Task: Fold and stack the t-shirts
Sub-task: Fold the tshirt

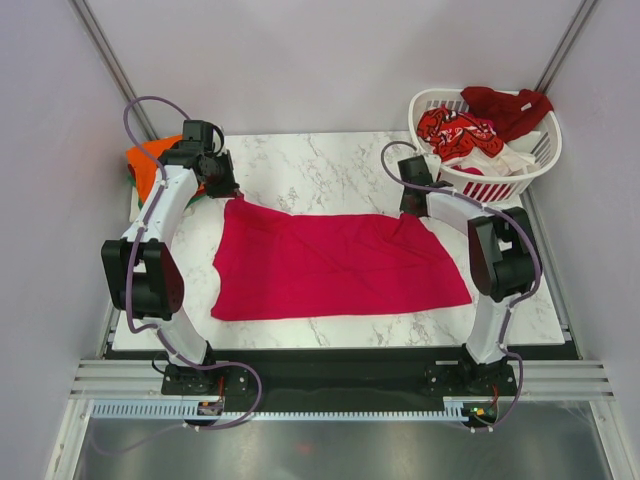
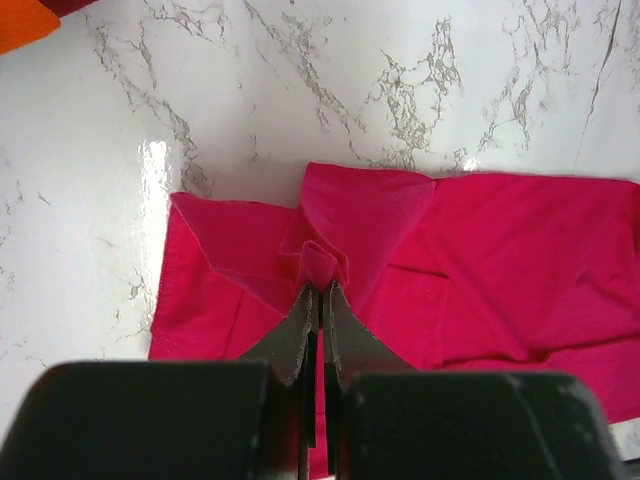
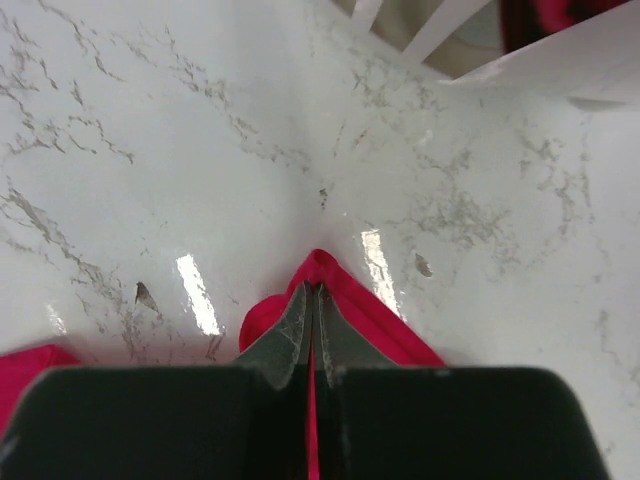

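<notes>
A plain magenta-red t-shirt (image 1: 335, 265) lies spread across the marble table. My left gripper (image 1: 224, 190) is shut on its far left corner; in the left wrist view the cloth (image 2: 400, 240) bunches up between my fingertips (image 2: 320, 290). My right gripper (image 1: 412, 205) is shut on the far right corner; in the right wrist view a fold of the same cloth (image 3: 325, 268) sticks out past my fingertips (image 3: 313, 290). An orange t-shirt (image 1: 150, 160) over a green one lies at the far left. Red-patterned (image 1: 455, 132), dark red (image 1: 505, 105) and white t-shirts sit in the basket.
The white slatted basket (image 1: 520, 170) stands at the table's far right corner, close behind my right gripper; its slats show in the right wrist view (image 3: 440, 25). Bare marble (image 1: 310, 165) lies beyond the shirt. An orange edge shows in the left wrist view (image 2: 25, 22).
</notes>
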{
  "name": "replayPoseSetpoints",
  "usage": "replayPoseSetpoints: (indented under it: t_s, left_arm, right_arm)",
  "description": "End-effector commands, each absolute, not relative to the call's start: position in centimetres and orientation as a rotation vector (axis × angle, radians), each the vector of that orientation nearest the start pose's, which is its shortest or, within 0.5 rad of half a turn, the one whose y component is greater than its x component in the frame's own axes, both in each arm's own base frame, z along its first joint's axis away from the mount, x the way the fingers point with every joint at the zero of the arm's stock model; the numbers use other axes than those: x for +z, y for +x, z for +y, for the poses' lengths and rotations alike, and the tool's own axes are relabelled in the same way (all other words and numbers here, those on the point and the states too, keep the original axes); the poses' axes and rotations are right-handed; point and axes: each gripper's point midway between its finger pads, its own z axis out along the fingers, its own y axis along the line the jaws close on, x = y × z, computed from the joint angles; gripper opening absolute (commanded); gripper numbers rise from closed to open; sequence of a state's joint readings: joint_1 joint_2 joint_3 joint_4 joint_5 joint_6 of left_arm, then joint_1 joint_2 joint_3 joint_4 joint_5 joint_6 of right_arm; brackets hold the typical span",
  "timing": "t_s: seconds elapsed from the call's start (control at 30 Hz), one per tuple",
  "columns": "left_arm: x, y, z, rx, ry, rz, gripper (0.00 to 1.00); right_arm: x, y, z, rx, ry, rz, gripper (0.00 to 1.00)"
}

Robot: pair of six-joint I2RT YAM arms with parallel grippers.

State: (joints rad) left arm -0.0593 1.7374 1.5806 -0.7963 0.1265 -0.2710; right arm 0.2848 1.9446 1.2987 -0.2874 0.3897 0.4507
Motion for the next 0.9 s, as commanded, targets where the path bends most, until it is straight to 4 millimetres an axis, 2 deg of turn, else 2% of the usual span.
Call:
replayPoseSetpoints:
  t_s: [0.0, 0.3, 0.53, 0.77, 0.8, 0.87]
  left_arm:
    - [20.2, 43.6, -6.4, -0.322, -0.172, 2.431, 0.02]
    - [24.2, 43.7, -6.1, -0.308, -0.171, 2.336, 0.02]
    - [26.1, 42.4, -5.1, -0.251, -0.182, 2.298, 0.02]
    - [26.6, 40.0, -5.1, -0.262, -0.188, 2.303, 0.02]
    - [26.5, 39.5, -5.1, -0.266, -0.189, 2.308, 0.02]
    - [25.6, 38.3, -5.2, -0.276, -0.191, 2.336, 0.02]
  right_arm:
    - [10.0, 46.5, 6.4, -0.151, 0.438, 2.263, 0.00]
    - [12.9, 46.2, 4.1, -0.159, 0.494, 2.219, 0.00]
    - [13.5, 44.7, 1.6, -0.199, 0.566, 2.202, 0.00]
    - [14.2, 43.7, 1.6, -0.148, 0.569, 2.202, 0.00]
    - [14.9, 43.6, 1.6, -0.137, 0.570, 2.186, 0.00]
    - [14.6, 42.8, 1.4, -0.141, 0.571, 2.196, 0.00]
